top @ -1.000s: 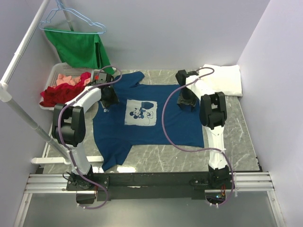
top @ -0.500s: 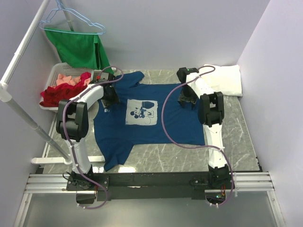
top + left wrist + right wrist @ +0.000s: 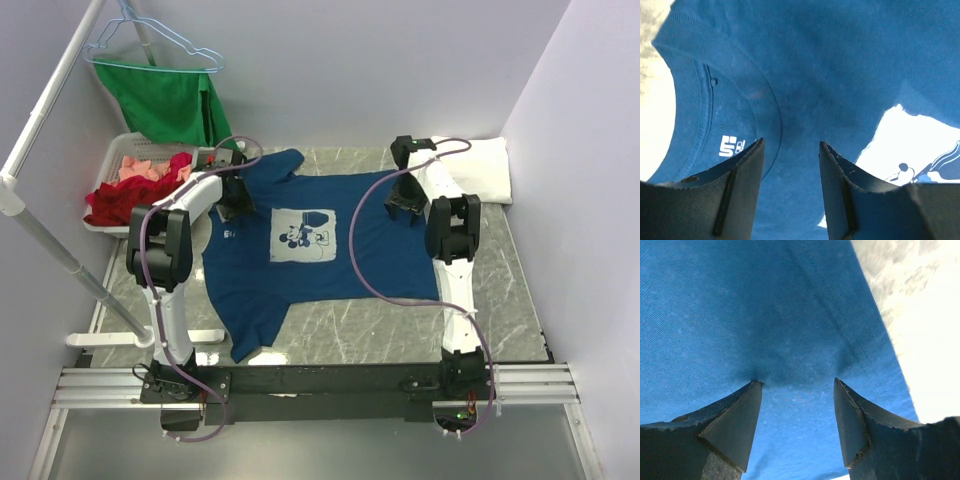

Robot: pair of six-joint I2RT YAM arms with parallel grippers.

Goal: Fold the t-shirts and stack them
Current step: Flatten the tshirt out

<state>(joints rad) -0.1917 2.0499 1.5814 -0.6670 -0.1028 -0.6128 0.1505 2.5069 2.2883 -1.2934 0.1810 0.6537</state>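
The navy blue t-shirt (image 3: 320, 265) lies spread flat on the marble table, its white mouse print (image 3: 303, 238) face up. My left gripper (image 3: 236, 203) is open, fingertips down on the cloth beside the collar (image 3: 705, 100), with the print's edge (image 3: 920, 145) to its right. My right gripper (image 3: 405, 205) is open, fingertips pressing the shirt (image 3: 765, 305) near its hem edge, bare table (image 3: 920, 315) to the right. The white t-shirt (image 3: 470, 168) lies folded at the back right corner.
A white basket (image 3: 125, 165) with red and pink clothes stands at the back left. A green garment (image 3: 170, 100) hangs from a hanger on a white rail (image 3: 40, 140). Purple walls close in on both sides.
The left gripper has dipped slightly beside the collar, the right one has moved toward the far right edge. The navy shirt has shifted slightly right and back.
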